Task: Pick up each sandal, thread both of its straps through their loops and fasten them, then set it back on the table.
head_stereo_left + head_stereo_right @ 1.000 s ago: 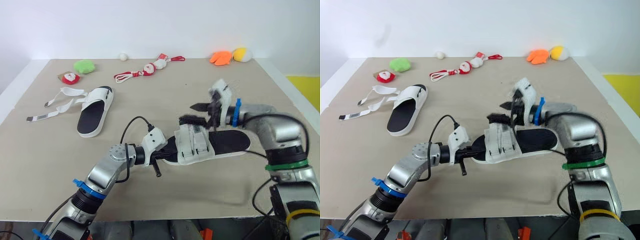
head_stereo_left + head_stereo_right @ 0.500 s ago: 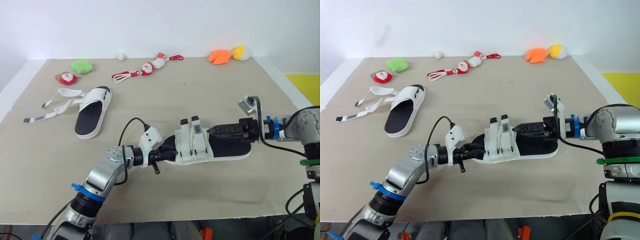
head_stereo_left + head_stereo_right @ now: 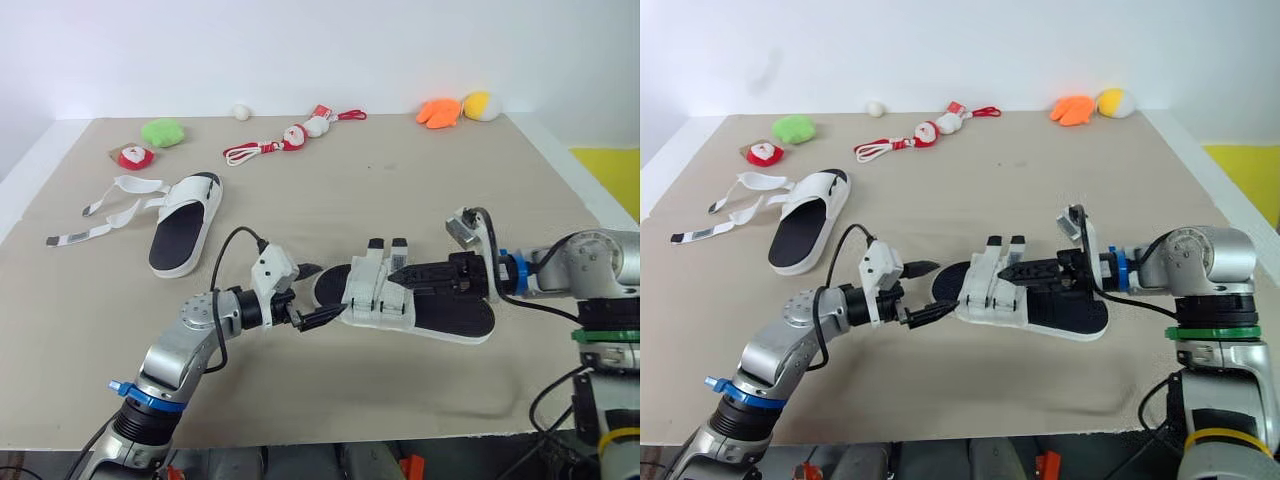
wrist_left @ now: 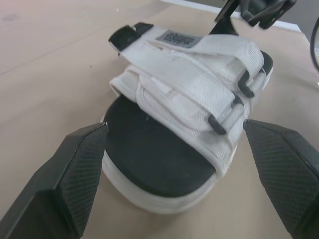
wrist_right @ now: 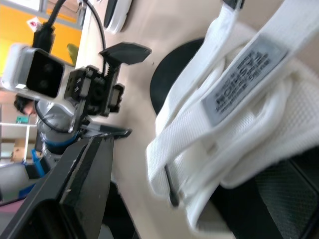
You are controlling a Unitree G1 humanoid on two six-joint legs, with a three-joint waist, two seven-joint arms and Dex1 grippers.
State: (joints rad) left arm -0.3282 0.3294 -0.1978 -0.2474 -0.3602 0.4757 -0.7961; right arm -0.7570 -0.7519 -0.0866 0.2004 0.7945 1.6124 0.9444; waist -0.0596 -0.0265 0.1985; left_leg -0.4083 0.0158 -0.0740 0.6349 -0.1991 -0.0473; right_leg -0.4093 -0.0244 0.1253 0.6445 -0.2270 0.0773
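**Sandal, white over black, between both grippers**

Item: white fabric sandal with a black footbed (image 3: 375, 300), lying flat on the beige table (image 3: 400, 180). Its long axis runs from one gripper to the other. The toe points at the left gripper (image 3: 312, 295) and the heel lies under the right arm, angled a little nearer the robot than the toe.

Left gripper: fingers spread wide with the toe end between them, clamped on nothing.

Right gripper (image 3: 395, 276): reaches over the footbed to the two straps (image 4: 199, 74); its jaws are open.

Second white sandal with loose straps (image 3: 185, 225): well apart, beyond the left gripper.

Change from half a second ago: the left gripper was closed in against the toe and is now spread. The right gripper has moved from over the heel to the straps. The heel has swung slightly nearer the robot.
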